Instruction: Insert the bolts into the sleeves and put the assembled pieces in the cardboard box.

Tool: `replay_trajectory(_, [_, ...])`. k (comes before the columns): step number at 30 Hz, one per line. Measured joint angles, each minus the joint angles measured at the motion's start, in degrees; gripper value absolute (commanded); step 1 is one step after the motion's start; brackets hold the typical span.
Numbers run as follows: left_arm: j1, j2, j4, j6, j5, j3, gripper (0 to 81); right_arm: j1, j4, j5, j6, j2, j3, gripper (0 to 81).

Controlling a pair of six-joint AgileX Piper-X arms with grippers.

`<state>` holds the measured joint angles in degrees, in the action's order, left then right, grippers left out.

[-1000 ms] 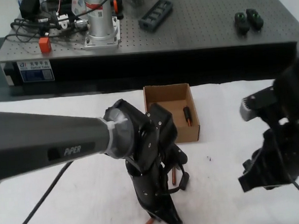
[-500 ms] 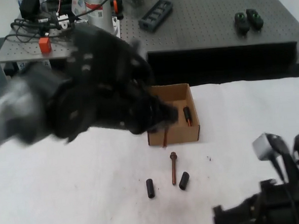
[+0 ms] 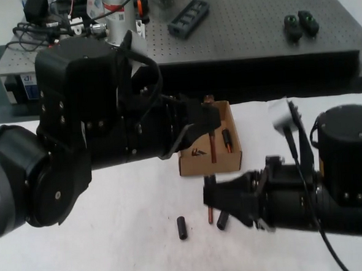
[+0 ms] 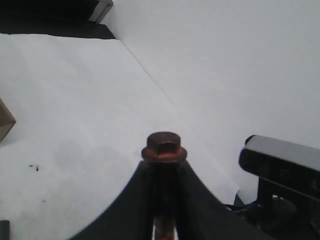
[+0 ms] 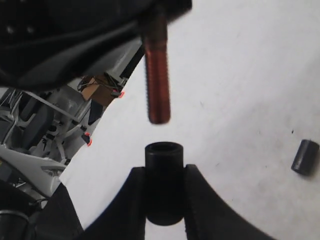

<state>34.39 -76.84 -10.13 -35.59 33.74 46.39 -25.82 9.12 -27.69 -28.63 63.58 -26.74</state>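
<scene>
The left gripper (image 4: pixel 165 169) pinches a bolt (image 4: pixel 164 147) below its head. The right gripper (image 5: pixel 164 171) pinches a sleeve (image 5: pixel 164 192), its mouth just short of the bolt's tip.

No legible text. Blue-white label (image 3: pixel 29 83) on the perforated metal bench's (image 3: pixel 254 33) front face; print too small to read.

A robotics lab, by the look of it. Along the far edge stands a grey metal table (image 3: pixel 254 26) drilled with a regular grid of holes, carrying a bolted-down metal post (image 3: pixel 120 22), a tangle of cables (image 3: pixel 42 27) and a black tray (image 3: pixel 188 17). Nearer is a bench under white sheeting (image 3: pixel 114 244), with a black robot arm (image 3: pixel 77 148) and a second arm (image 3: pixel 337 181) over it.
</scene>
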Motion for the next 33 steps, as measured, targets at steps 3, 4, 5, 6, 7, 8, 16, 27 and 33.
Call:
replay_trajectory(3, [0.0,0.0,-0.21,0.0,0.0,0.0,0.6,0.0,3.08,1.35,0.0,0.0,-0.45,1.7])
replay_trajectory(4, [0.0,0.0,-0.3,0.0,0.0,0.0,0.6,0.0,3.17,1.7,0.1,0.0,-0.45,1.7])
replay_trajectory(5, [0.0,0.0,-0.39,0.0,-0.21,0.0,0.6,0.0,3.5,1.96,0.1,0.0,-0.45,1.7])
replay_trajectory(6, [0.0,0.0,-0.41,0.0,-0.21,0.0,0.6,0.0,3.51,2.25,0.1,0.0,-0.5,1.7])
replay_trajectory(7, [0.0,0.0,-0.47,0.0,-0.53,0.0,0.6,0.0,3.51,2.55,0.1,0.0,-0.5,1.7])
replay_trajectory(8, [0.0,0.0,-0.43,0.0,-0.99,0.0,0.6,0.0,3.51,3.69,0.1,0.0,-0.5,1.7])
replay_trajectory(16, [0.0,0.0,-0.43,0.0,-2.61,0.0,0.6,0.0,3.96,6.4,1.02,0.0,-0.59,1.7])
replay_trajectory(27, [-0.06,0.0,-0.5,1.97,1.2,0.0,20.0,0.41,8.2,8.68,1.92,0.0,-0.66,1.7])
replay_trajectory(33, [-0.06,0.0,0.3,2.55,-0.17,0.0,51.2,6.36,6.63,14.27,4.82,3.34,-3.06,1.7])
